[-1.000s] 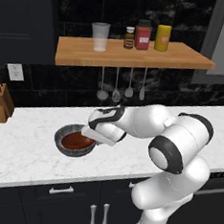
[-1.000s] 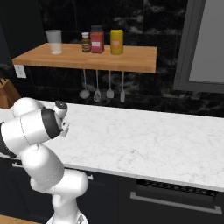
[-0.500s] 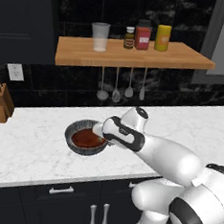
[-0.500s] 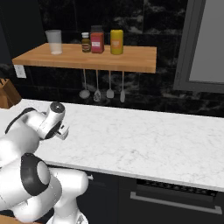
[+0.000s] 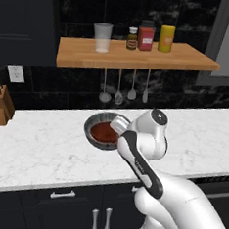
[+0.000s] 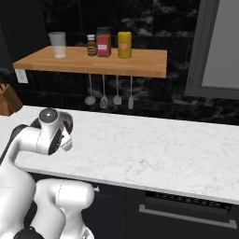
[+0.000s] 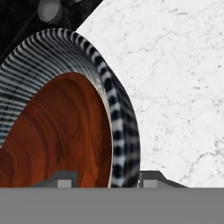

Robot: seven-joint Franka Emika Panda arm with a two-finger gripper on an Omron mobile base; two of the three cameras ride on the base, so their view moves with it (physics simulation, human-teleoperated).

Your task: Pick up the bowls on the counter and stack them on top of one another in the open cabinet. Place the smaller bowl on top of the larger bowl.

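The larger bowl [image 5: 95,122], dark grey and mottled, hangs tilted just above the counter [image 5: 34,153] under the shelf. The smaller bowl [image 5: 104,132], reddish-brown, lies nested inside it. My gripper [image 5: 117,127] is shut on the right side of the larger bowl's rim. In the hand view the striped grey rim [image 7: 118,131] runs between my two fingertips, with the red-brown inside [image 7: 57,135] to the left of it; my gripper [image 7: 106,178] sits at the bottom. In the right base view the open cabinet [image 6: 93,60] and counter [image 6: 163,144] show behind my arm.
On the shelf stand a clear glass [image 5: 102,37], a small dark jar [image 5: 132,38], a red jar [image 5: 146,36] and a yellow canister [image 5: 166,38]. Utensils [image 5: 118,94] hang below the shelf. A knife block [image 5: 0,107] sits at the counter's left end.
My arm has swung and stretched forward. The two nested bowls have gone right and up with the gripper, from the counter's left-middle toward the hanging utensils.
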